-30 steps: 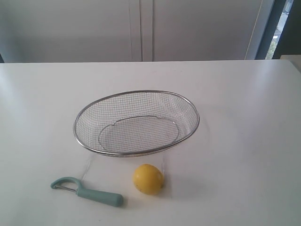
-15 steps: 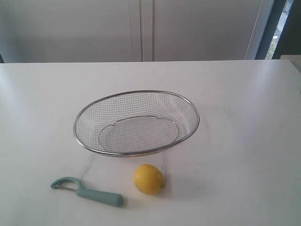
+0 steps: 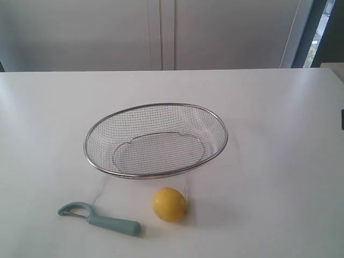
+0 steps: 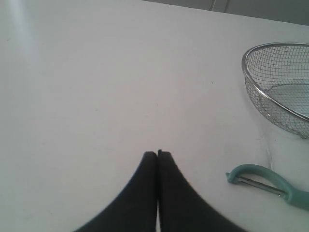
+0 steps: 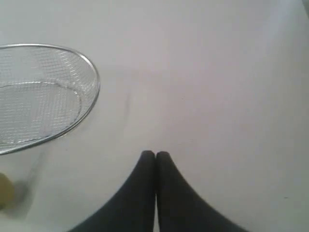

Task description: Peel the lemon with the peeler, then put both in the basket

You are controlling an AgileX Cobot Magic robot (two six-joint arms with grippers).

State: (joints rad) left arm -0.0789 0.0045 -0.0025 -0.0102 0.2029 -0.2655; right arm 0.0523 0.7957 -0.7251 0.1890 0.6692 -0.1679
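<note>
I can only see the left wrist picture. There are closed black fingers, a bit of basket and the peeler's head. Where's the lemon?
Observer: The exterior view shows the lemon on the table, just in front of the basket.
Operator: Is it close to the peeler?
Observer: Yes. The peeler lies to the lemon's left in that view. Its handle end points at the lemon, with a small gap between them.
Operator: Is anything inside the basket?
Observer: No. The exterior view shows the whole basket, and it's empty.
</note>
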